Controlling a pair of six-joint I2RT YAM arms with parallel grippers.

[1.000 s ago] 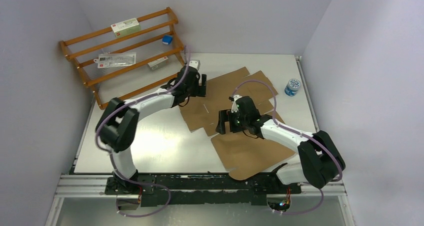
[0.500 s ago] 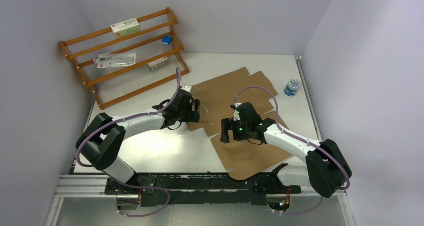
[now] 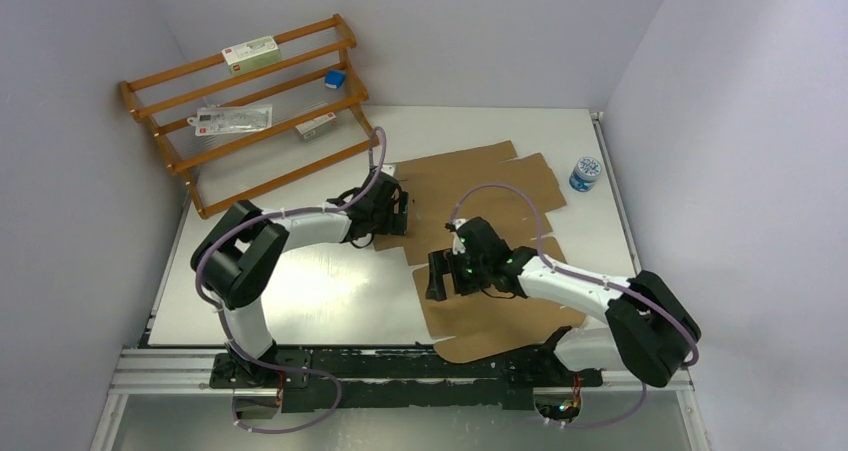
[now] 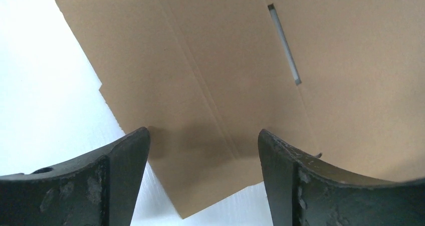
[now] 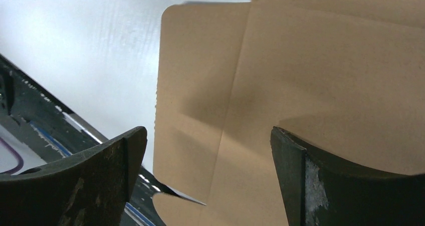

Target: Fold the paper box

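The paper box (image 3: pixel 480 186) is a large flat sheet of plain brown cardboard with creases, flaps and a slit, lying on the white table. My left gripper (image 3: pixel 397 216) is open over the sheet's left flap (image 4: pixel 200 85), holding nothing. My right gripper (image 3: pixel 437 278) is open over the sheet's near-left flap (image 5: pixel 300 85), also empty. The near end of the sheet reaches past the table's front edge onto the black rail (image 5: pixel 30 116).
A wooden rack (image 3: pixel 250 101) with small packets and a blue block stands at the back left. A small blue-lidded jar (image 3: pixel 585 172) stands at the right edge of the table (image 3: pixel 300 281). Grey walls close the sides and back.
The cardboard sheet has turned and slid toward the near edge. My left gripper moved from the sheet's far left part to its left flap. My right gripper moved nearer.
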